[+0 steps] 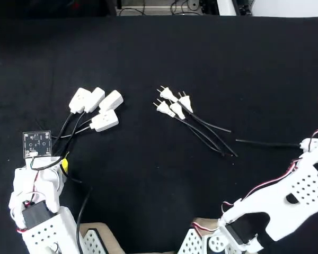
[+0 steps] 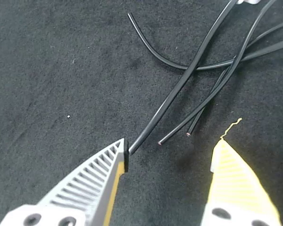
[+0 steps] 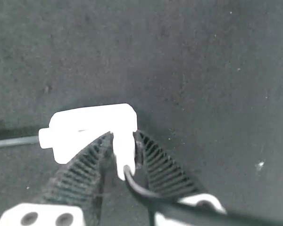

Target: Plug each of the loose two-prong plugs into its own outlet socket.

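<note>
Four loose plugs (image 1: 172, 103) lie grouped at the centre of the black desk (image 1: 212, 53). Four white sockets (image 1: 95, 108) lie clustered well apart from them, toward the left arm. Left tool (image 2: 172, 143): released, fingers spread over black cables (image 2: 172, 94). Right tool (image 3: 123, 136): clenched on a white connector (image 3: 92, 122) at the desk's right edge.

The left arm (image 1: 40, 225) and right arm (image 1: 299, 188) are white plastic shells dotted with round holes, trailed by red, white and black wires; the left gripper (image 2: 172, 141) has ribbed triangular fingers (image 2: 236, 179), one white, one yellow; those of the right gripper (image 3: 123, 136) are dark.
</note>
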Controlling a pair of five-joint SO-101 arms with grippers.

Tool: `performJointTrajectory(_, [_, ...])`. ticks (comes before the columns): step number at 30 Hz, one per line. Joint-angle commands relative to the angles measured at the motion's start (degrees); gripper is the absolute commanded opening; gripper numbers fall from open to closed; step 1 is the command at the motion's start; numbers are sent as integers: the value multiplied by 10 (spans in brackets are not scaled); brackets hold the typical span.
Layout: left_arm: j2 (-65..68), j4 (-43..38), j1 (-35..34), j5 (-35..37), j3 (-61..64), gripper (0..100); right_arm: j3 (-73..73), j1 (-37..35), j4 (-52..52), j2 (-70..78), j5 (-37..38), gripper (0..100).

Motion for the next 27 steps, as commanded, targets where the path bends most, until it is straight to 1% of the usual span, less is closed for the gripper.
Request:
performJointTrajectory(1, [-4, -12, 5, -4, 4, 289, -39, 25, 79, 10, 1, 15])
performJointTrajectory(3, [-4, -12, 5, -4, 4, 289, -39, 33, 86, 12, -11, 15])
performJointTrajectory(8, [-4, -12, 5, -5, 5, 289, 9, 47, 15, 42, -76, 15])
performJointTrajectory(10, [-4, -12, 5, -5, 5, 289, 19, 48, -8, 65, -86, 15])
performJointTrajectory(13, [-4, -12, 5, -5, 5, 289, 9, 50, -7, 84, -96, 15])
performJointTrajectory(16, [-4, -12, 5, -5, 5, 289, -2, 49, 23, 82, -96, 31])
performJointTrajectory(19, [-4, -12, 5, -5, 5, 289, -28, 44, 76, 76, -98, 106])
performJointTrajectory(23, [-4, -12, 5, -5, 5, 290, -84, 19, 166, 58, -99, 198])
performJointTrajectory(24, [-4, -12, 5, -5, 5, 290, -102, 12, 189, 54, -106, 214])
performJointTrajectory(27, [-4, -12, 5, -5, 5, 289, -171, -11, 258, 40, -164, 243])
